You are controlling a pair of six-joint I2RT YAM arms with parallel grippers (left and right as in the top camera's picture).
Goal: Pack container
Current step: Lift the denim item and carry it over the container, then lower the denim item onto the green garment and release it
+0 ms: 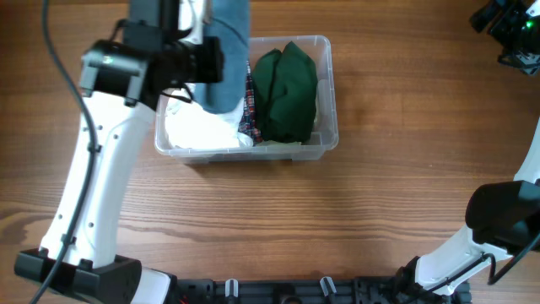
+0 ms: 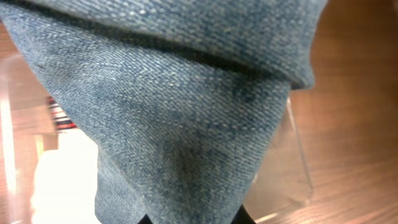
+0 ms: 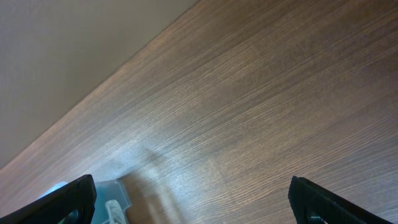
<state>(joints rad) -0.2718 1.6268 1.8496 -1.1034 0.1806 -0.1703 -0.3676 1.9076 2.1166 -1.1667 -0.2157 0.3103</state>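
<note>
The clear plastic container (image 1: 325, 142) stands at the table's upper middle. A folded dark green cloth (image 1: 285, 91) lies in its right half, a white cloth (image 1: 198, 131) in its left half, and a plaid cloth (image 1: 249, 110) shows between them. My left gripper (image 2: 193, 219) is shut on folded blue denim (image 1: 228, 51), held above the container's left half; the denim (image 2: 180, 106) fills the left wrist view, with the container's wall (image 2: 298, 162) behind it. My right gripper (image 3: 193, 202) is open and empty over bare wood at the far right.
The wooden table (image 1: 380, 211) surrounds the container. The left arm (image 1: 110, 152) reaches up the left side. The right arm's base (image 1: 498, 219) is at the lower right. Dark equipment (image 1: 510, 29) sits in the top right corner.
</note>
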